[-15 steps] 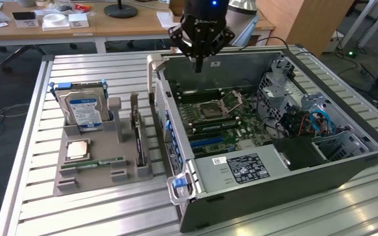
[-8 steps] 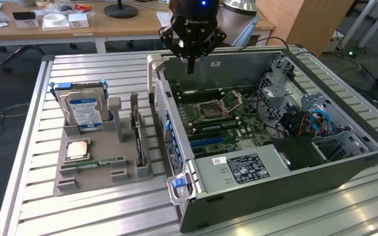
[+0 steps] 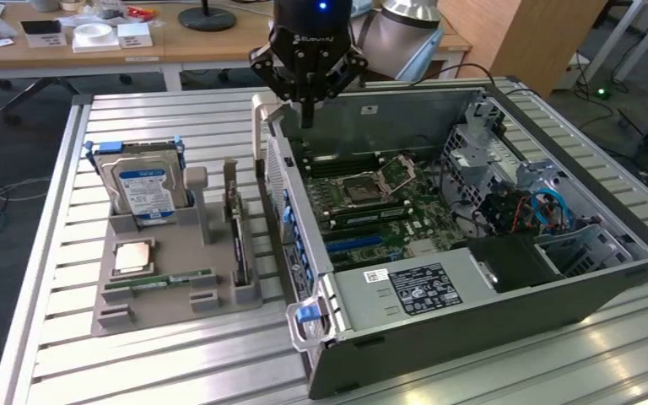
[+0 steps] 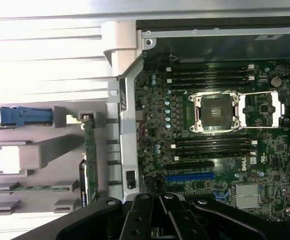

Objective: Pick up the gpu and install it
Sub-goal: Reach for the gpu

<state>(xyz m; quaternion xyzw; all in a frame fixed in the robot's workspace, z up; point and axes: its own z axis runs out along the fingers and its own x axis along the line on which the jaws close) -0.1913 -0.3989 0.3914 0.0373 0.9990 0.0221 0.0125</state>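
The tool point(image 3: 305, 118) hangs with its fingers drawn narrow, tips together and nothing held between them. It sits over the far end of the open computer case point(image 3: 594, 278), above the case wall on the exterior view's left. In the wrist view the tool point(image 4: 159, 198) is above the motherboard point(image 4: 209, 145), near the blue expansion slot point(image 4: 189, 176).

The gpu point(image 3: 236, 224) is well apart from the tool. It stands on its long edge in a slot of the grey holder point(image 3: 166, 308), on the side of the holder closest to the case. In the wrist view the gpu point(image 4: 90, 150) shows edge-on as a thin green strip just beside the case wall.

Farther to the exterior view's left, the same holder carries a hard drive point(image 3: 144, 190) with a blue-and-white label, standing upright at the far end. Nearer are a square processor chip point(image 3: 132, 256), lying flat, and a narrow RAM stick point(image 3: 172, 278), standing on its long edge. Holder and case rest on a slatted metal counter point(image 3: 166, 367).

Inside the case, the processor socket point(image 3: 386, 179) stands open.
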